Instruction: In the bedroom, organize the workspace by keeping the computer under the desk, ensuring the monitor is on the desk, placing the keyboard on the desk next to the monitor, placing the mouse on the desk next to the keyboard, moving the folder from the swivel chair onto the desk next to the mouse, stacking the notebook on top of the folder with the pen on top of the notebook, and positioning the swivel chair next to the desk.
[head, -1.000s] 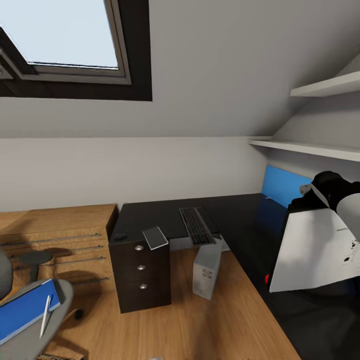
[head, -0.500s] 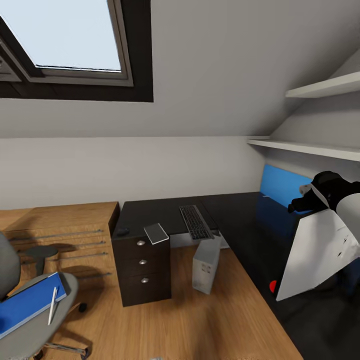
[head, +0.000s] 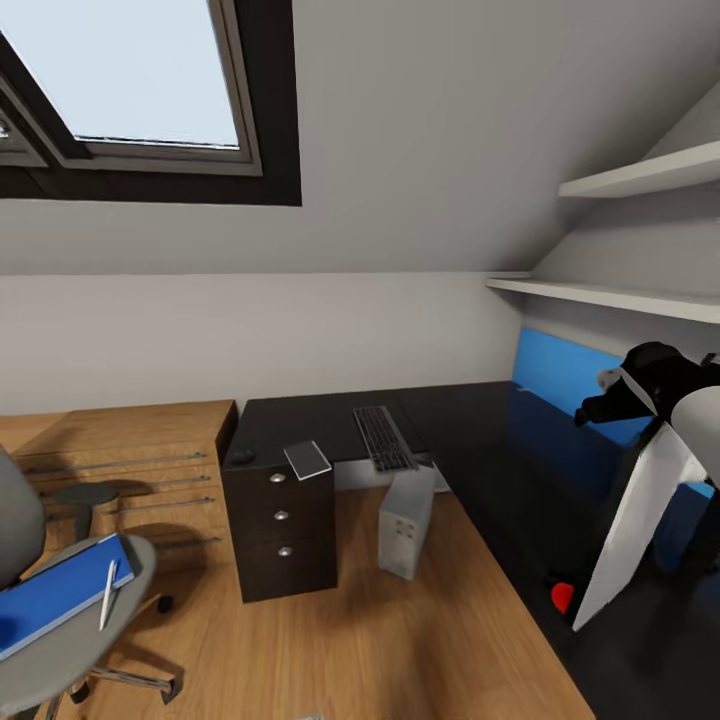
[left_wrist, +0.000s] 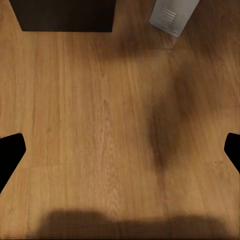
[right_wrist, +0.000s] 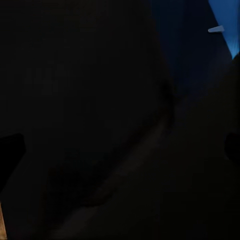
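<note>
Keyboard (head: 384, 438) + notebook (head: 307, 460) on desk (head: 470, 440), folder (head: 55, 595) w/ pen (head: 107, 593) on swivel chair (head: 60, 640)

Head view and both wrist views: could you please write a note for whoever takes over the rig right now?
Left end effector: open, empty, over bare floor. Right end effector: looks open, above the desk; dark view.
On the desk: monitor, leaning; keyboard; mouse at the far left end; notebook above the drawers.
Computer stands on the floor at the desk edge.
Folder, pen on it, lies on the swivel chair.
Left: mouse beside keyboard, folder to desk, stack notebook and pen, chair to desk.
</note>
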